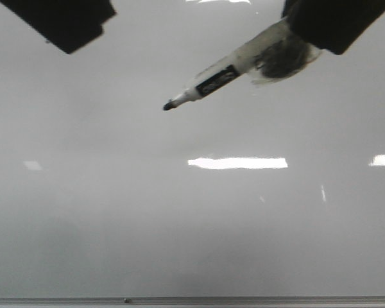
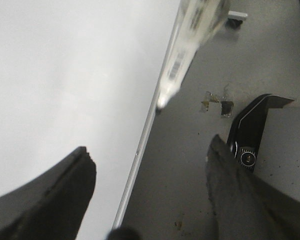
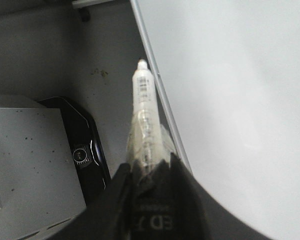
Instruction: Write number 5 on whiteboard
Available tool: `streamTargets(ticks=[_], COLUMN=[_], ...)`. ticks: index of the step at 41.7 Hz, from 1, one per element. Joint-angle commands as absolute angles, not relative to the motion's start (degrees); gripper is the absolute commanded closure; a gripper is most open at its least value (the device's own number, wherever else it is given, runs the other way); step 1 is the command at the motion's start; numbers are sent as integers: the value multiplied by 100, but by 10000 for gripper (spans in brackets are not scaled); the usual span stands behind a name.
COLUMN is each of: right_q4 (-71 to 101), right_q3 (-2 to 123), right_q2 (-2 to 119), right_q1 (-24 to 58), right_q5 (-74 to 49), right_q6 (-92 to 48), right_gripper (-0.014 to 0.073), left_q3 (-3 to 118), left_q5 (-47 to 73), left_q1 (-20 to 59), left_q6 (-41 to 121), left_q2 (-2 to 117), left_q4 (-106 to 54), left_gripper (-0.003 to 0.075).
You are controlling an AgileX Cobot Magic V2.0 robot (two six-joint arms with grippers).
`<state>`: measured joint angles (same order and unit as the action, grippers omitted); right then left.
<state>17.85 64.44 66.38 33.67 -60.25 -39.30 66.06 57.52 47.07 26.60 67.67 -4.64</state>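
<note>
The whiteboard (image 1: 115, 212) fills the front view, glossy pale grey and bare; the number 5 is not in view. My right gripper (image 1: 308, 32) comes in from the top right, shut on a white marker (image 1: 237, 67) wrapped in clear tape. Its black tip (image 1: 169, 106) points down-left over the board's upper middle; whether it touches I cannot tell. The right wrist view shows the marker (image 3: 142, 110) clamped in the right gripper (image 3: 152, 172), beside the whiteboard (image 3: 240, 100). My left gripper (image 1: 64, 22) sits at the top left, and the left gripper (image 2: 150, 200) is open and holds nothing.
A thin grey metal edge (image 1: 192, 299) runs along the board's near side. Bright glare patches (image 1: 237, 163) lie on the board. Beside the board's edge (image 2: 140, 145) is a grey surface with a black device (image 2: 250, 135) and a grey block (image 3: 30, 155).
</note>
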Motion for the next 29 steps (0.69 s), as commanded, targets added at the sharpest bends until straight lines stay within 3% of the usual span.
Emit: streamTargets(ticks=[1,9,16,21,29], right_q4=[1794,1794,1804,1927,2005], right_q3=[6648,6375,5292,4561,4181], right_q2=[6307,5713,4817,4316,4405], right_q1=[3035,2223,1996,2001,2021], right_q5=[-5950,-5742,-4296,-3237,-2508], right_q6=[-3349,-2113,-1652,-1657,-1702], right_gripper=[655,655,655,655,655], left_q3=[6483,5818,5534,5523,5523], left_q5=[5401,4922,4671,4618,4577], left_q1=[4379,3339,2582,2391,2391], left_q6=[2384,1677,1459,1459,1459], left_q2=[6298,5584,5183,5135,5170], left_q4=[-536,-547,-585,-585,-697], left_gripper=[259,259,259,259,259])
